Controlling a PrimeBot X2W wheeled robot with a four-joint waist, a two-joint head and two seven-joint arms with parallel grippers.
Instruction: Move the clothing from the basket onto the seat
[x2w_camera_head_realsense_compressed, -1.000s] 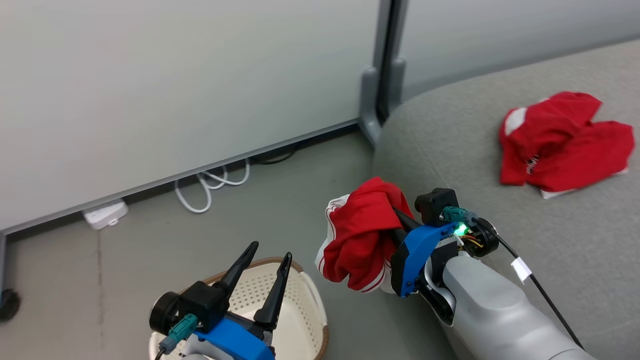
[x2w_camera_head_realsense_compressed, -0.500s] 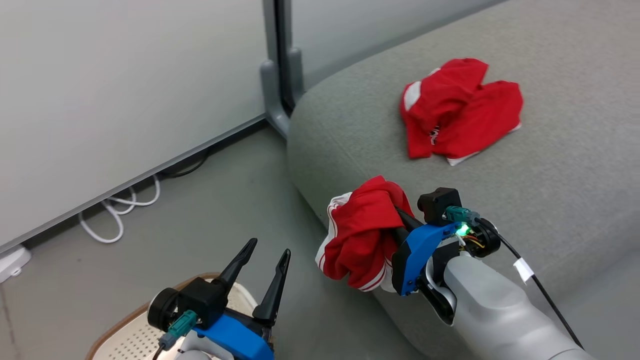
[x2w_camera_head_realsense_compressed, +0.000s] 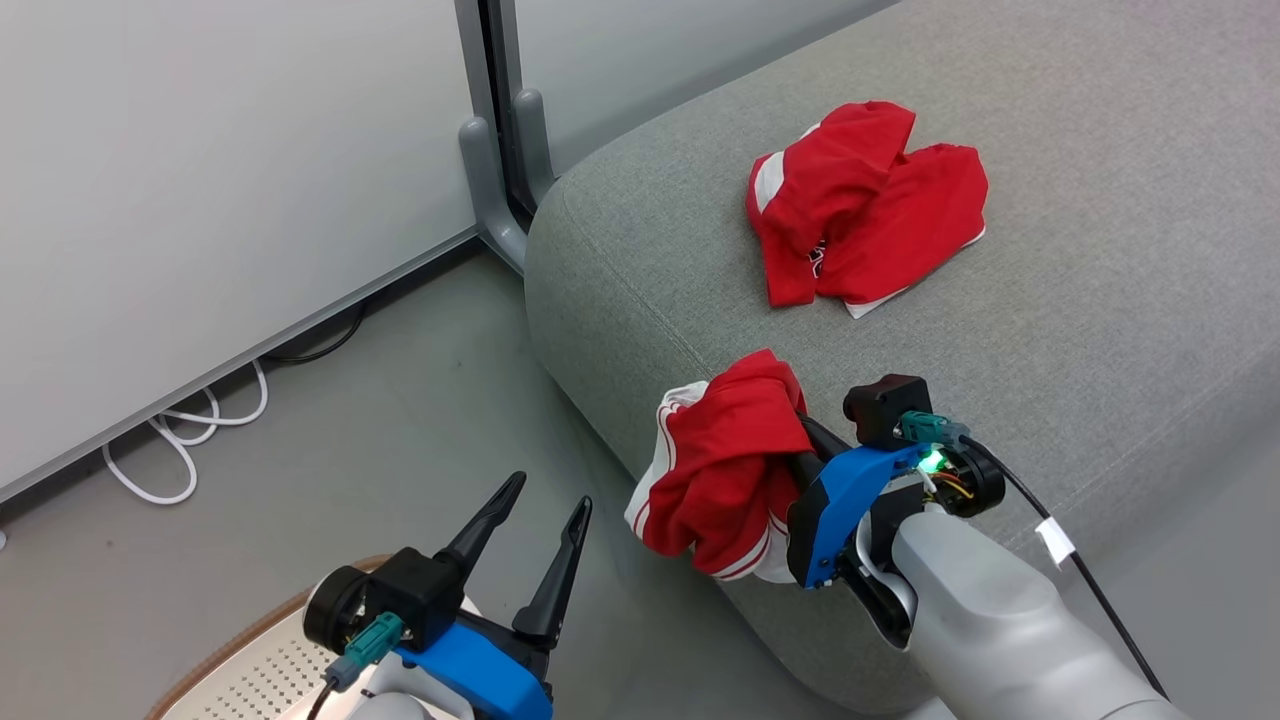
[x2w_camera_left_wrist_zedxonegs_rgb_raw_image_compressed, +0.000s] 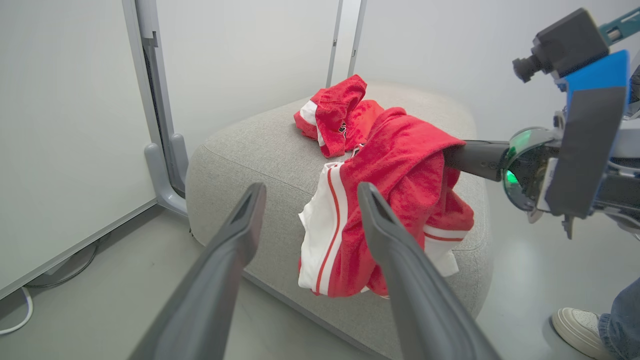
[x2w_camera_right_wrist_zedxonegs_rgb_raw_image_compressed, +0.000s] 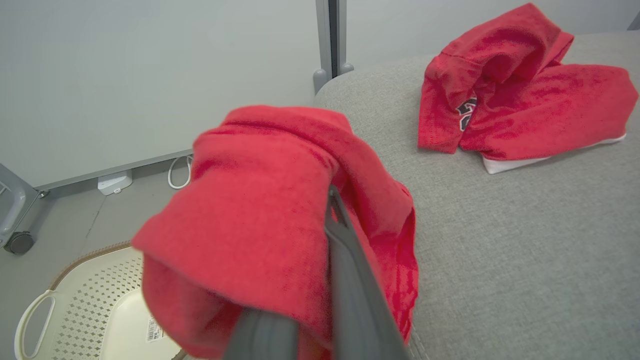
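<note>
Grey flooring and pale wall panels surround us. Our right gripper (x2w_camera_head_realsense_compressed: 805, 440) is clamped on a red garment (x2w_camera_head_realsense_compressed: 715, 465) over the sofa (x2w_camera_head_realsense_compressed: 1100, 300) edge. A second garment (x2w_camera_head_realsense_compressed: 860, 205) lies beyond it. Our left gripper (x2w_camera_head_realsense_compressed: 550, 492) stands open, with the basket (x2w_camera_head_realsense_compressed: 240, 680) below.

Loads of bare grey seat (x2w_camera_head_realsense_compressed: 1100, 330) to the right and near side of the crumpled red garment (x2w_camera_head_realsense_compressed: 860, 210) — that heap sits further back. Partition post (x2w_camera_head_realsense_compressed: 483, 190) stands just off the seat's left end.
</note>
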